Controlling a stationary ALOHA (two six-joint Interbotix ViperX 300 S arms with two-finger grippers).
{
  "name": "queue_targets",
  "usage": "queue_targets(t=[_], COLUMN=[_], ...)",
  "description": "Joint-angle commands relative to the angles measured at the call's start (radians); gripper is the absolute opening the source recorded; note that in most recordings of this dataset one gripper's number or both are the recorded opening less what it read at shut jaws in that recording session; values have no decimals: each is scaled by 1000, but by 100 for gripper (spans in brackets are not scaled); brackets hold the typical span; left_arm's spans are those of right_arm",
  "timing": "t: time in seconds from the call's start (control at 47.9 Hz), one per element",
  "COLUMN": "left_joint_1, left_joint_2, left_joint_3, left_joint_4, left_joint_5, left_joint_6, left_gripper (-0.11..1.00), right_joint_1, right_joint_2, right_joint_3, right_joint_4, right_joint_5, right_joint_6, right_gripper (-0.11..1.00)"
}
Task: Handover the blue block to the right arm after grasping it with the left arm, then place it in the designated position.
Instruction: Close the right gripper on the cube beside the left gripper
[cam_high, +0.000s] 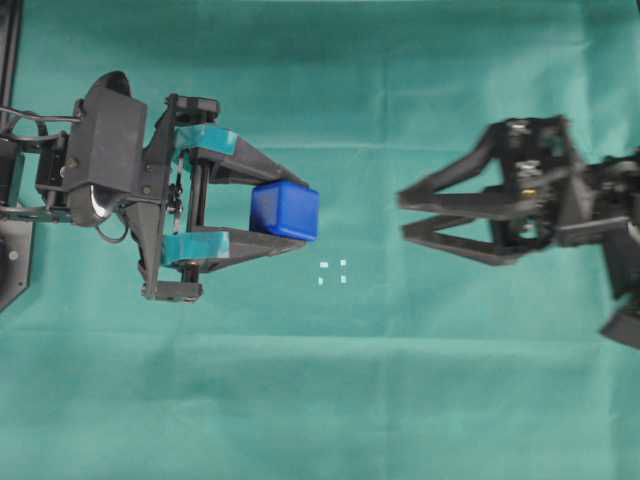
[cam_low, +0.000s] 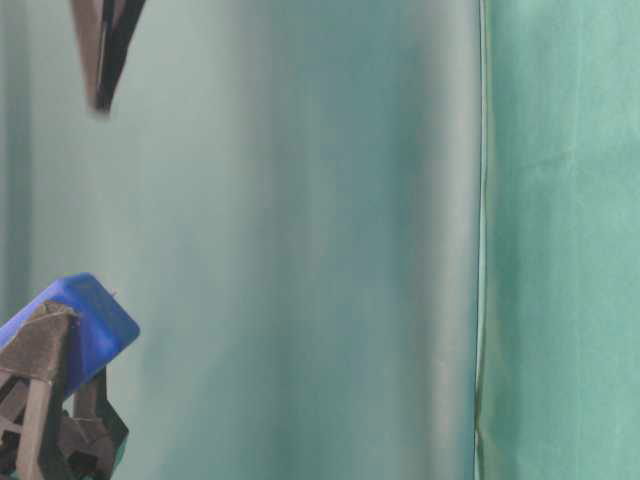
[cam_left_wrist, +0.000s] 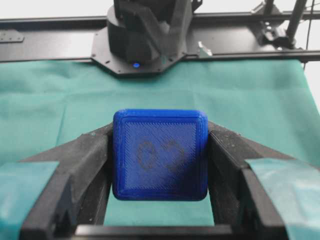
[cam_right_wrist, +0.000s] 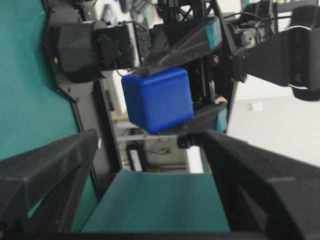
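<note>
Blue block (cam_high: 285, 209) clamped in left claw (cam_high: 291, 211), right claw (cam_high: 404, 215) spread wide, apart from it

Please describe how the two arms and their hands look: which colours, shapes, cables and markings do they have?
Both arms are black. The left hand has two long pointed fingers banded with teal tape at their bases, and thin dark cables loop beside its boxy wrist. The right hand has plain black pointed fingers with open, strut-like frames and no tape.
</note>
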Motion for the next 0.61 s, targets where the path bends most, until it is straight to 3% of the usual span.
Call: queue_targets(t=[0.0,0.584], left_joint_1=[0,0], left_joint_2=[-6,-6], left_joint_3=[-18,-20], left_joint_4=[-2,-2], left_joint_5=[-5,-2], left_joint_6=[-2,0], left_gripper=[47,47], right_joint_1=[3,3], right_joint_2=[41,291], right_joint_3=[-67,-307], right_joint_4=[-2,-8], right_joint_5=[-6,-12], right_joint_6=[0,-51], right_gripper=[92,92])
